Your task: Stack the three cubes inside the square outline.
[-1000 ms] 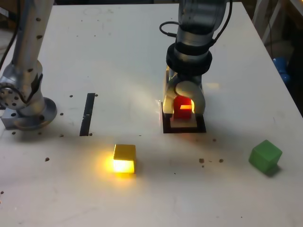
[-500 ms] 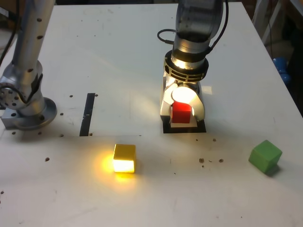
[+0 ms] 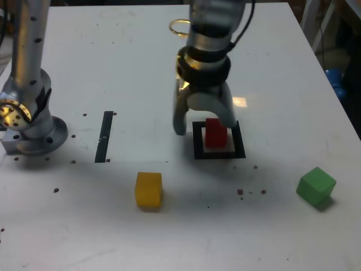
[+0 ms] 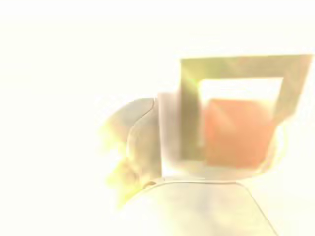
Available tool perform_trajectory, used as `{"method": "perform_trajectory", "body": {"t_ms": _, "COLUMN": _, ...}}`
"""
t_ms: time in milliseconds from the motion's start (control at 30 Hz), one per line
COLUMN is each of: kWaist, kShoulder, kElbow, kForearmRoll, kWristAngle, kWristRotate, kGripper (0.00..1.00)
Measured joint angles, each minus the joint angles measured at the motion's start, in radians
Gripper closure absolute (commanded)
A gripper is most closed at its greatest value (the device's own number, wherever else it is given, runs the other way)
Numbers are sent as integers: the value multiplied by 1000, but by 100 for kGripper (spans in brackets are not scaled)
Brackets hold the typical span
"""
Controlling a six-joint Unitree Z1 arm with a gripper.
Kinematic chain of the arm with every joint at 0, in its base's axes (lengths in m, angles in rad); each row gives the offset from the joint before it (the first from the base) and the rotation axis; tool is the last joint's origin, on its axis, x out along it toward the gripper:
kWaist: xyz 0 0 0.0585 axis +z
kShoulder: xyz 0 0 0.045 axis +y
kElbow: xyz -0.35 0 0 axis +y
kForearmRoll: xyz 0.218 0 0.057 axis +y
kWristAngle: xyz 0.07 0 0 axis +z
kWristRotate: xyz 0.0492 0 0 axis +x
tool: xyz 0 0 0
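1. From where I stand, the gripper (image 3: 204,125) hangs with its two fingers spread apart and nothing between them. One finger reaches down outside the square outline (image 3: 198,148) on the exterior view's left, and the other is in front of the red cube (image 3: 216,133).
2. The red cube sits inside the square outline, on the white centre, and appears free of the fingers (the wrist view is very overexposed, but it shows the red cube (image 4: 237,132) within the outline (image 4: 189,108)).
3. The yellow cube (image 3: 149,189) lies on the table (image 3: 124,68) toward the exterior view's lower left of the gripper, nearer to the camera and apart from the outline.
4. The green cube (image 3: 316,186) lies toward the lower right, and I judge it a little farther from the gripper than the yellow one.
5. So the next move probably turns on this: the gripper must leave the outline and travel toward the camera side, to the left for the yellow cube, then bring it back on top of the red one.
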Motion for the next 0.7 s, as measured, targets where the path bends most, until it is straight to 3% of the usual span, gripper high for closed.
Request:
{"method": "perform_trajectory", "body": {"t_ms": 167, "kWaist": -59, "kShoulder": -47, "kElbow": 41, "kForearmRoll": 35, "kWristAngle": 0, "kWristRotate": -58, "kGripper": 1}}
{"method": "perform_trajectory", "body": {"t_ms": 467, "kWaist": -253, "kShoulder": -141, "kElbow": 106, "kForearmRoll": 73, "kWristAngle": -61, "kWristRotate": -215, "kGripper": 1}}
{"method": "perform_trajectory", "body": {"t_ms": 700, "kWaist": -369, "kShoulder": -152, "kElbow": 114, "kForearmRoll": 76, "kWristAngle": -115, "kWristRotate": -303, "kGripper": 1}}
